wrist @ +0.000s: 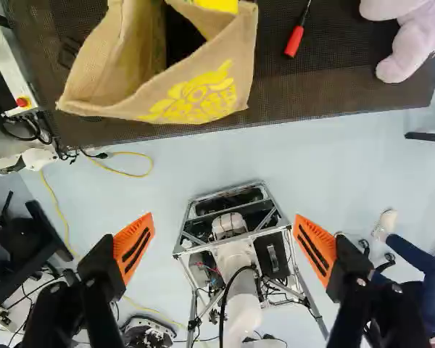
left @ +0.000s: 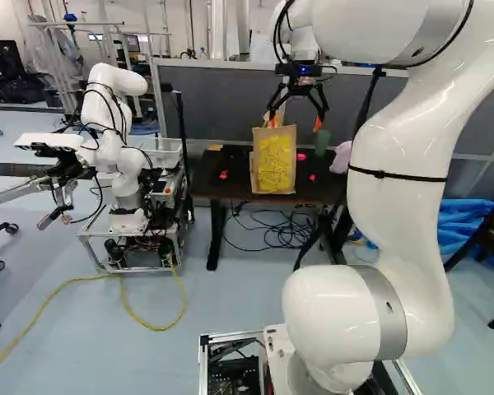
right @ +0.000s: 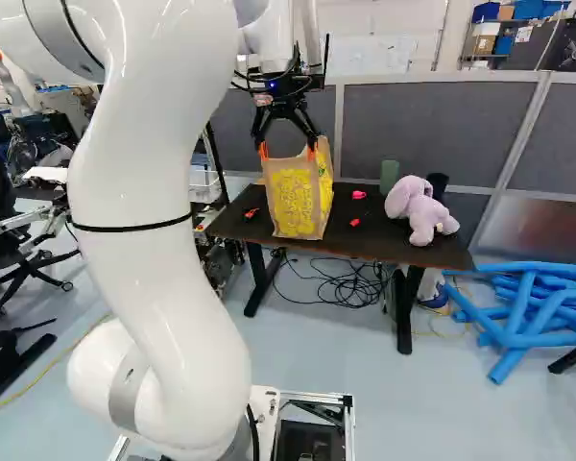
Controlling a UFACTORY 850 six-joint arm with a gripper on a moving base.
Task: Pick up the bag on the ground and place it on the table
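In the left base view the gripper hangs above the dark table, its fingers wide apart. The brown bag with yellow print stands upright on the tabletop near the front edge. From the right base view, the gripper shows at the height of the bag's top, one finger overlapping its upper part. In the wrist view nothing lies between the pads of the open gripper; the bag is ahead of them, its mouth gaping, with both fingers apart from it.
A purple plush toy, a green cylinder and small red items share the table, one a red-handled tool. Another robot stands left of it in the left base view. Cables lie beneath; blue tubes lie at the right base view's right.
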